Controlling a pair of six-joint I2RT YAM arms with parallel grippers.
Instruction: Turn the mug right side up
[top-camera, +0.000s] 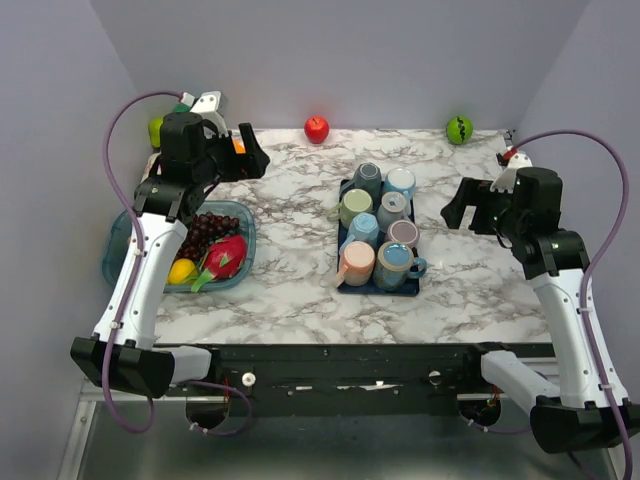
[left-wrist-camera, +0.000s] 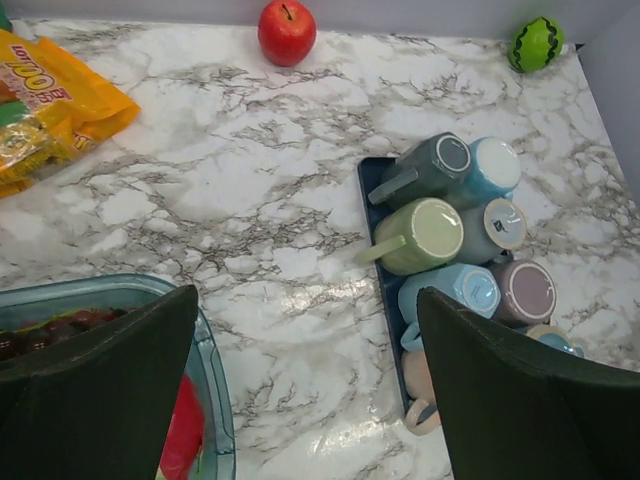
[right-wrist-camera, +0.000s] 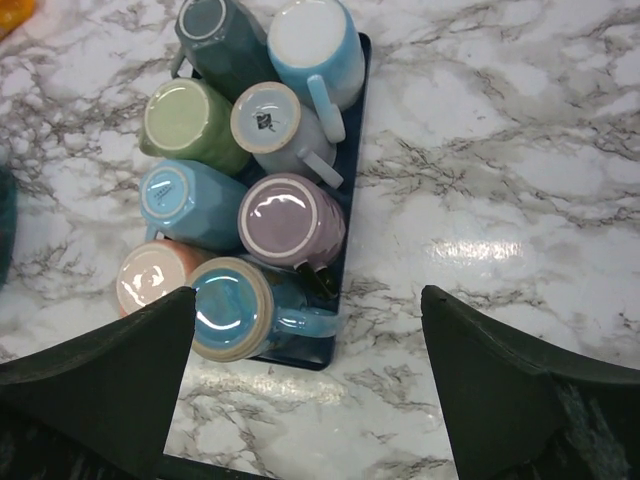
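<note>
Several mugs stand upside down, bases up, packed on a dark blue tray (top-camera: 341, 243) at the table's middle. Among them are a green mug (top-camera: 355, 207), a purple mug (top-camera: 404, 236), a pink mug (top-camera: 356, 262) and a glazed blue mug (top-camera: 395, 265) at the near right corner, its handle pointing right (right-wrist-camera: 310, 322). My left gripper (top-camera: 255, 158) is open and empty, high over the table's far left. My right gripper (top-camera: 455, 210) is open and empty, raised to the right of the tray. In the right wrist view the blue mug (right-wrist-camera: 228, 308) lies by the left finger (right-wrist-camera: 110, 370).
A teal bowl (top-camera: 122, 232) with grapes and other fruit sits at the left. A red apple (top-camera: 317, 129) and a green ball (top-camera: 459, 129) lie by the back wall. An orange snack bag (left-wrist-camera: 45, 105) lies at the far left.
</note>
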